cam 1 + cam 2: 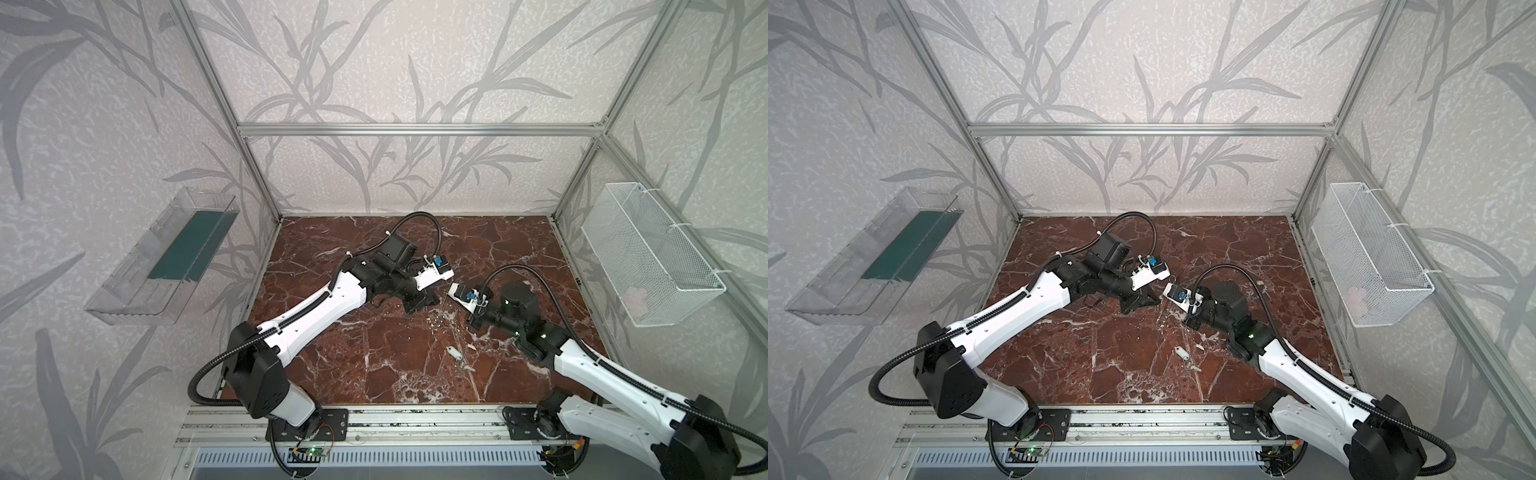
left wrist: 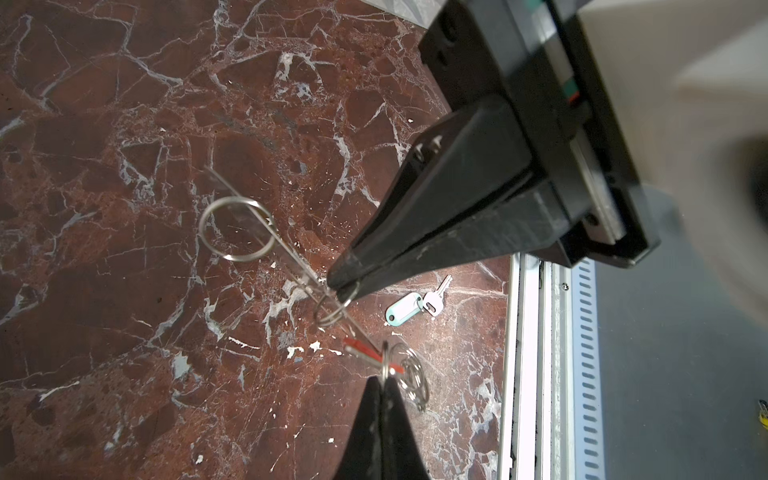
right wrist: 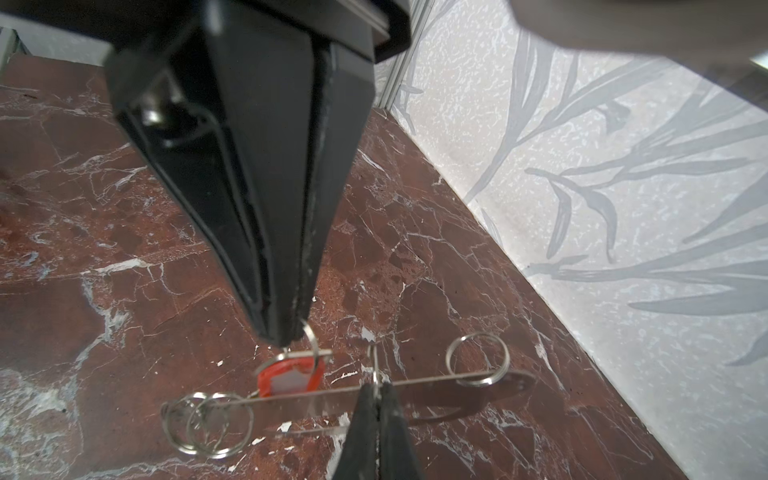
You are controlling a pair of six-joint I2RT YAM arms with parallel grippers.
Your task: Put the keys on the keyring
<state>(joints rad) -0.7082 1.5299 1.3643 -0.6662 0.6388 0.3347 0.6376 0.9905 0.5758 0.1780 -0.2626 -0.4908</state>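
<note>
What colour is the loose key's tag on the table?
White tag, pale teal rim; clearest in left wrist view.

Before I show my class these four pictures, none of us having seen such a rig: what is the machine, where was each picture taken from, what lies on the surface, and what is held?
It is a robot with two arms at a marbled red-brown table. Two pictures look down from one camera head above; the two close-ups come from cameras on the arms' wrists. Each arm ends in a pincer-like tool. The left tool is shut on the split ring of the red key tag. The right tool is shut on a small ring on the keyring, a flat clear plate hung with rings. The white-tagged key lies loose on the table.
</note>
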